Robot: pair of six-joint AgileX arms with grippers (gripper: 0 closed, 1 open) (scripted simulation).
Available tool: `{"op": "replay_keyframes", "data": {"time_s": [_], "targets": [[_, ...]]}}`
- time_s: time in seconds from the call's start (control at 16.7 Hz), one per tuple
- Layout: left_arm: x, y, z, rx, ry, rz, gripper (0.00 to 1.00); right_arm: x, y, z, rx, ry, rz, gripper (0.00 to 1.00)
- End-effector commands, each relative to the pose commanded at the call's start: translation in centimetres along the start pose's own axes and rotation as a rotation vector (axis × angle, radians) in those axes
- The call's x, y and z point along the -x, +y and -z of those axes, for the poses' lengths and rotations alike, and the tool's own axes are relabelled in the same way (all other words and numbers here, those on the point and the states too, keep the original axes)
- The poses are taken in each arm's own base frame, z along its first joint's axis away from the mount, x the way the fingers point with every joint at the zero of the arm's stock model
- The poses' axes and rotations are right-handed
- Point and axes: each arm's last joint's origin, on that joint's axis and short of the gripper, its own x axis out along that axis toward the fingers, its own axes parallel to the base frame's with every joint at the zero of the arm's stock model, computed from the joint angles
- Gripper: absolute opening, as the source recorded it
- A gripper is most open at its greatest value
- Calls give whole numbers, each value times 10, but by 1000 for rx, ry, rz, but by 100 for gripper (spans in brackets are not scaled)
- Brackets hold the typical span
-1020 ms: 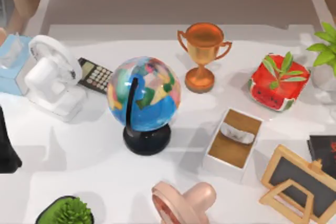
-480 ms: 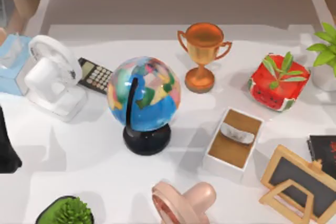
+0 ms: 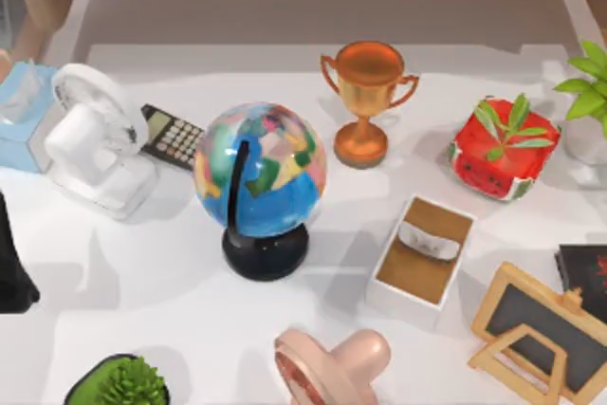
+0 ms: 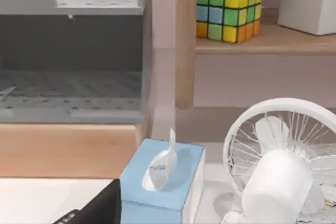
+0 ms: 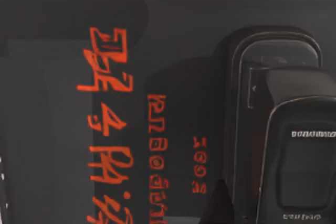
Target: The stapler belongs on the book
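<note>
The book (image 5: 121,129) is black with red marks on its cover and spans the right wrist view from close above. A black stapler (image 5: 283,129) lies flat on that cover, beside the red marks. A dark tip of my right gripper (image 5: 220,203) pokes in next to the stapler. In the top view the book (image 3: 584,277) lies at the table's right edge, cut off by the frame. My left arm (image 3: 11,263) is parked at the left edge of the table, facing the tissue box (image 4: 163,174) and white fan (image 4: 283,166).
A wood-framed blackboard easel (image 3: 536,334) stands just left of the book, with an open white box (image 3: 422,253) beyond it. A globe (image 3: 261,182), trophy (image 3: 365,101), watermelon planter (image 3: 501,149), calculator (image 3: 171,137) and pink fan (image 3: 332,362) crowd the table.
</note>
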Motion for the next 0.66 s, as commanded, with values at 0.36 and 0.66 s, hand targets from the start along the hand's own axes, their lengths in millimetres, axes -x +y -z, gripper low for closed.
{"op": "replay_keyframes", "data": {"time_s": [0.36, 0.66], "targets": [[0, 0, 0, 0, 0, 0, 100, 0, 0, 0, 0, 0, 0, 100], [0, 0, 0, 0, 0, 0, 100, 0, 0, 0, 0, 0, 0, 100]]}}
